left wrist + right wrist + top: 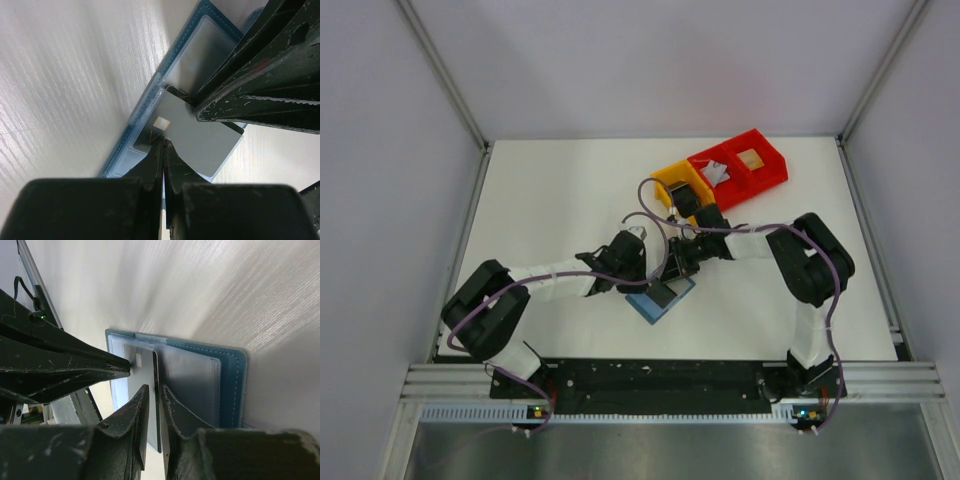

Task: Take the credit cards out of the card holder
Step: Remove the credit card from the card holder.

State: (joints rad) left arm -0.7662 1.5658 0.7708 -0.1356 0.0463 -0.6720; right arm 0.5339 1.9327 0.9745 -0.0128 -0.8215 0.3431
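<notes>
The teal-blue card holder [656, 306] [199, 46] [231, 385] lies open on the white table between both arms. A pale grey credit card [200, 145] [136, 382] with a small chip sticks partly out of a pocket, and a dark card's edge [176, 92] shows under it. My left gripper [164, 143] [648, 288] is shut, its tips pressed down on the holder beside the chip. My right gripper [155, 390] [672, 287] straddles the grey card's edge with its jaws a little apart and a thin gap on each side.
A yellow bin [672, 187] and red bins [768, 170] stand at the back right; one red bin holds a tan card [752, 160] and another holds pale things [717, 172]. Metal frame rails border the table on both sides.
</notes>
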